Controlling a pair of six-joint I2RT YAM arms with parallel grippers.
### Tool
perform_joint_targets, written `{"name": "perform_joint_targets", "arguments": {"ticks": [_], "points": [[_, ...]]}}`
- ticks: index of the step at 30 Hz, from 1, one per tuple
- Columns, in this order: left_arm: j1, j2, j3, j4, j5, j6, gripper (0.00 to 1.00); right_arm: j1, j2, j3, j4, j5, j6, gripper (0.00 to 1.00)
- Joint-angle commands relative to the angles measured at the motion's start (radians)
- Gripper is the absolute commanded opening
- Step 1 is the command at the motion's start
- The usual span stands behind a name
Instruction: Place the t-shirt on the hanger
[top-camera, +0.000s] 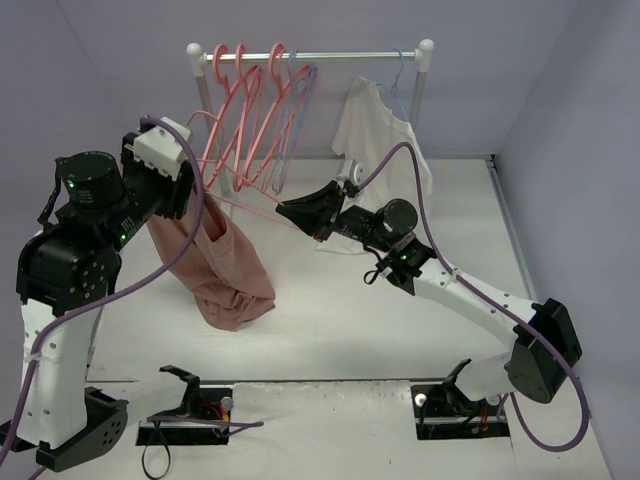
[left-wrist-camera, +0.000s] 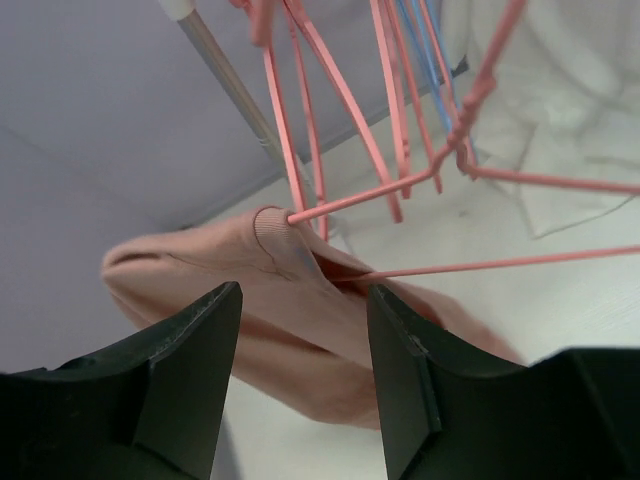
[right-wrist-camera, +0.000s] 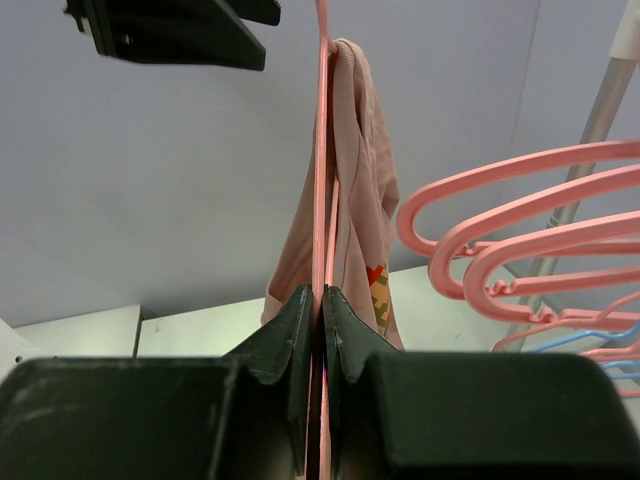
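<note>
Jaws on the left gripper (left-wrist-camera: 305, 300) are seen standing well apart with nothing clamped between them, the cloth lying just beyond the fingertips. Those of the right gripper (right-wrist-camera: 320, 300) are pressed shut on the thin wire of the hanger (right-wrist-camera: 322, 120). The t-shirt (top-camera: 225, 275) is carried on one end of that hanger only, between the two arms and on the near side of the rack (top-camera: 310, 58). Its ribbed edge is hooked over the tip of the wire, and its lower part appears to be bunched on the table (top-camera: 330, 330). Since the garment is held by nothing but that hooked edge, it could be shed if the hanger were tipped down toward the left or jerked. A thin wire pinched at one spot can also be expected to swivel in the grip under the lopsided weight, which would let the loaded end drop. If the cloth is gripped next, the wire may be caught together with it, so that both would be dragged as one. The spare hangers (top-camera: 245, 110) hang very near, and the held frame could be snagged among them if swung toward the rail.
</note>
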Motion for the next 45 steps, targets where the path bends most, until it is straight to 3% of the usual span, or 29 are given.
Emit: {"name": "perform_joint_targets", "arguments": {"ticks": [1,5,10,15,21,30,33,34,45], "points": [[0.047,-0.044,-0.046,0.067,0.074,0.317,0.48,0.006,-0.011,0.068,0.180,-0.024,0.020,0.00],[0.202,-0.047,-0.057,0.058,0.247,0.450,0.48,0.006,-0.015,0.067,0.176,-0.032,0.029,0.00],[0.234,0.015,-0.023,0.037,0.252,0.569,0.48,0.006,-0.025,0.062,0.173,-0.045,0.045,0.00],[0.245,0.081,0.047,-0.013,0.393,0.590,0.46,0.007,-0.041,0.057,0.172,-0.054,0.054,0.00],[0.292,0.109,0.006,-0.025,0.516,0.583,0.44,0.006,-0.064,0.041,0.162,-0.056,0.049,0.00],[0.323,0.130,-0.055,-0.027,0.630,0.573,0.23,-0.003,-0.071,0.045,0.155,-0.060,0.053,0.00],[0.323,0.125,-0.076,-0.028,0.630,0.564,0.02,-0.019,-0.072,0.045,0.155,-0.060,0.065,0.00],[0.323,0.122,-0.080,-0.028,0.632,0.560,0.00,-0.024,-0.072,0.045,0.155,-0.061,0.068,0.00],[0.320,0.015,-0.165,-0.019,0.767,0.501,0.00,-0.096,-0.056,0.031,0.117,-0.090,0.124,0.00]]}}
